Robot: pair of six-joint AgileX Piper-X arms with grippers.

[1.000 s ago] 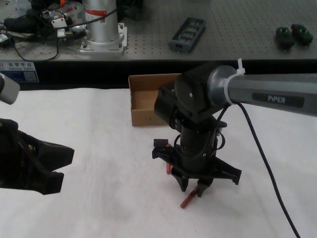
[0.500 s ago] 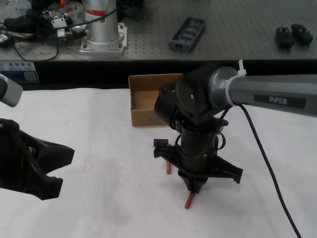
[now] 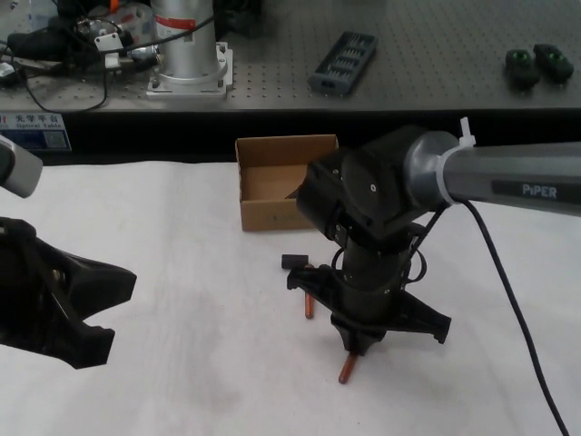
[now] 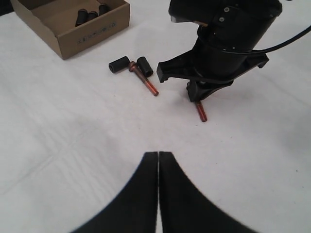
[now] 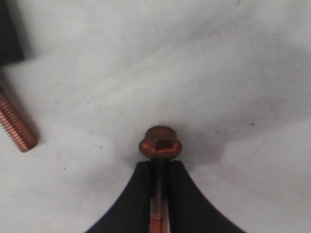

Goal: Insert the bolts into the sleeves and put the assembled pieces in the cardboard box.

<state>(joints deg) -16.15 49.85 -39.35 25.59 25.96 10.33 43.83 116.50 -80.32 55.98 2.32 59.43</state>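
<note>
White cloth point(image 3: 182, 300) covers our bench, with a perforated metal table point(image 3: 408, 54) beyond it. Our right gripper point(image 3: 361, 343) is clamped on a copper-coloured flanged bolt point(image 5: 160, 144), head to the far side, low along the cloth; we cannot tell whether it touches. Our left gripper point(image 4: 158, 155), fingers together and empty, sits near left. Dark cylindrical pieces point(image 4: 90, 14) already lie in the open brown cardboard box point(image 3: 272, 213) at the far middle, so we judge the job partly done. A second copper bolt point(image 4: 146, 83) and two short black sleeves point(image 4: 119, 64) lie loose between box and right gripper. Open cloth spreads left and near; the loose bolt and sleeves crowd our right gripper.
</note>
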